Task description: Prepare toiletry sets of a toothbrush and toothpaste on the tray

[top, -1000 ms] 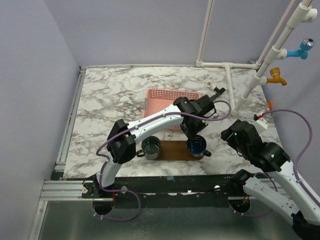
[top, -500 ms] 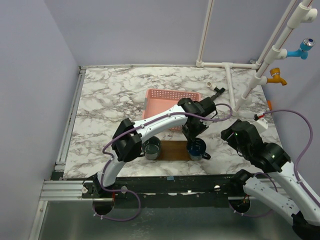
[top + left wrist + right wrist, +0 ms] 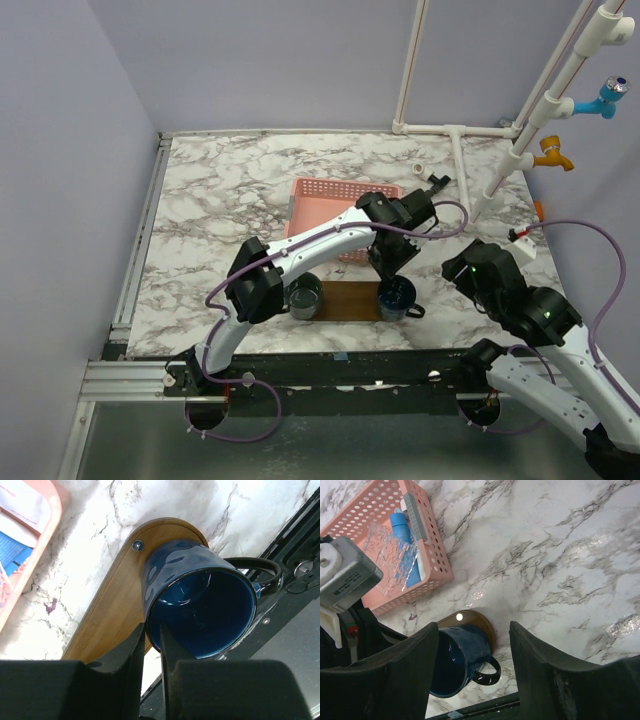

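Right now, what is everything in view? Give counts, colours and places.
tray: 1, dark brown, near table edge.
blue mug: 1, tray's right end.
grey mug: 1, tray's left end.
basket: 1, pink, behind the tray.
blue item: 1, inside basket, beside clear wrapping.
table: 1, marbled white.
blue tap: 1, far right.
orange tap: 1, below it.
left gripper: black, opening at blue mug's rim.
right gripper: black, open, empty.

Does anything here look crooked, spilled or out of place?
Nothing is spilled or broken. One oddity: the blue mug stands at the very end of the tray, its handle sticking out past the tray's end, with the left gripper opening at its rim.
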{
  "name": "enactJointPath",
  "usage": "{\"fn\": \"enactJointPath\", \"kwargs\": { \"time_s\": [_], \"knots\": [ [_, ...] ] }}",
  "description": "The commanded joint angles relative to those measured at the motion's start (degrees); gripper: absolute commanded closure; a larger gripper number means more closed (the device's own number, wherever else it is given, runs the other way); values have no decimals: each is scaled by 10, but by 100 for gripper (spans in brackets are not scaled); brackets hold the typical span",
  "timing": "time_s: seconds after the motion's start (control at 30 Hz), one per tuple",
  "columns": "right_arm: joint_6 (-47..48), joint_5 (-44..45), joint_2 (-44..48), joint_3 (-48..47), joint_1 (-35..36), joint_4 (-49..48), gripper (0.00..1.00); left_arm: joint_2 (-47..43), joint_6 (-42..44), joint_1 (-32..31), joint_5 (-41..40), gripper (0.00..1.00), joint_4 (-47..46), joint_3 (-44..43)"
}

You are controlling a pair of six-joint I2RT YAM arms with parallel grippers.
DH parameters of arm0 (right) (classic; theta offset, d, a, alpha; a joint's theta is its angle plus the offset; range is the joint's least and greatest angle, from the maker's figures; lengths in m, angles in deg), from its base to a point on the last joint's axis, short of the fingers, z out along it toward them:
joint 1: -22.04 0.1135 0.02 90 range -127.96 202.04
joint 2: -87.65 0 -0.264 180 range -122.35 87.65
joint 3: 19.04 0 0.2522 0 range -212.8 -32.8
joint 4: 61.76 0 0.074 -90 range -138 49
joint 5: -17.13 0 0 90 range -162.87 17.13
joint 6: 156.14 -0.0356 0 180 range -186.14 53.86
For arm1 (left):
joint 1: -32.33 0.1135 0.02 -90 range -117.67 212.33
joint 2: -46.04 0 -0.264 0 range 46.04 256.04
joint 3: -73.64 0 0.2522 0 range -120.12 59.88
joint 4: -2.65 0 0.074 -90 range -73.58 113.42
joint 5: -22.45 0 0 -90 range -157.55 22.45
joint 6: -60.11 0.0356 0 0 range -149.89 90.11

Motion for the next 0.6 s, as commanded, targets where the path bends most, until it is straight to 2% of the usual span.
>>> {"fn": "enactJointPath", "kwargs": {
  "time_s": [0.0, 0.2, 0.57],
  "knots": [
    [5, 9, 11, 9, -2, -8, 38, 10, 0, 1, 7, 82, 9, -31],
    [7, 10, 18, 7, -3, -11, 38, 9, -4, 5, 0, 81, 10, -47],
    [103, -32, 11, -11, -2, -61, 38, -65, -23, 8, -47, 63, -3, -44]
  ]
}}
